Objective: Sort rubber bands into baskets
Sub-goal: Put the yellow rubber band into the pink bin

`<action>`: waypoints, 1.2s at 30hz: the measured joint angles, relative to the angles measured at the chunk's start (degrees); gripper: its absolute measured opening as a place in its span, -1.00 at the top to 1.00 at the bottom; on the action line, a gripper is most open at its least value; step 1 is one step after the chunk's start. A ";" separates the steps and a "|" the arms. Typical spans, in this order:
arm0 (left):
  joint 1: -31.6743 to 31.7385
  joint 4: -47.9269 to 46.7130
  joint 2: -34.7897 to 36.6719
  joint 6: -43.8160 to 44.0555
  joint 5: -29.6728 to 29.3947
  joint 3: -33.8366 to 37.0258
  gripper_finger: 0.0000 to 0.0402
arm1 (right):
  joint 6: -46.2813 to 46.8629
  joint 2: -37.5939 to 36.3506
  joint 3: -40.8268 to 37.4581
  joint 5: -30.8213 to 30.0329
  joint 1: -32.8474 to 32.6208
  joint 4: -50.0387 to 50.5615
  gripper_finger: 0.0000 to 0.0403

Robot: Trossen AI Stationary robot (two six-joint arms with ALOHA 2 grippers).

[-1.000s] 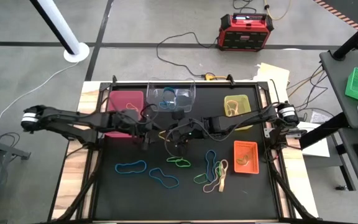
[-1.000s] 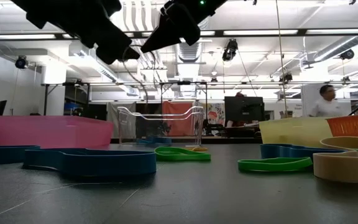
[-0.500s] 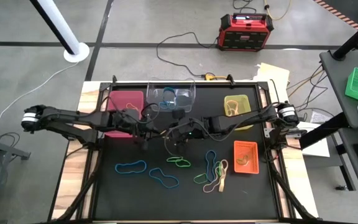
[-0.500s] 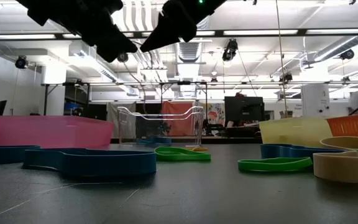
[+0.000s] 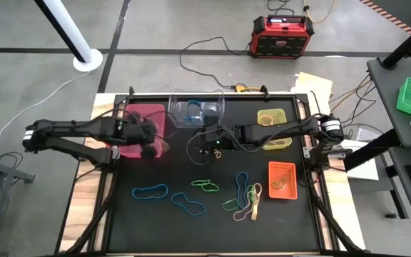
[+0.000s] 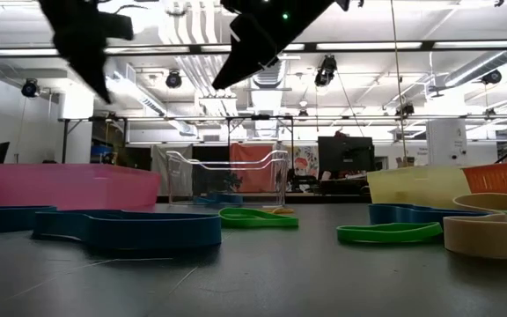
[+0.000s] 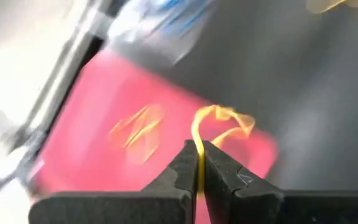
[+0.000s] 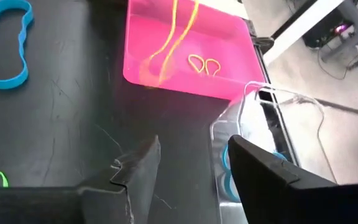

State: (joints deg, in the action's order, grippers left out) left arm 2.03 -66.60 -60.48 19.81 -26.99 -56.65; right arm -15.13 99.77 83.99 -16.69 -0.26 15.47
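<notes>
place: lab/workshop | signs: ceiling strip lights [image 6: 412, 46], monitor [image 6: 346, 156] (benches behind)

My work surface [image 5: 155, 214] is matte black. My small rectangular plastic baskets: one magenta-pink [image 5: 143, 114], one clear [image 5: 197, 107], one yellow-green [image 5: 271, 118], one orange [image 5: 282, 179]. Thin rubber bands on the surface are blue [image 5: 150, 190], green [image 5: 205, 185] and tan [image 5: 254, 207]. My black left gripper [image 7: 199, 167] pinches a yellow band [image 7: 219, 124].

Motion-blurred pink basket [image 7: 166, 130] and clear basket [image 7: 160, 25] in left wrist view, yellow band's [image 7: 219, 124] lower end between fingers [image 7: 182, 171].
</notes>
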 joint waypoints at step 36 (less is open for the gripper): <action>3.24 19.95 4.10 -10.51 6.85 5.23 0.04 | 21.19 0.50 -17.51 9.66 5.34 -2.01 0.05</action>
State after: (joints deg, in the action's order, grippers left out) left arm 5.27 -46.65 -56.37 9.31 -20.14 -51.42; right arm 6.06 100.27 66.47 -7.03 5.08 13.45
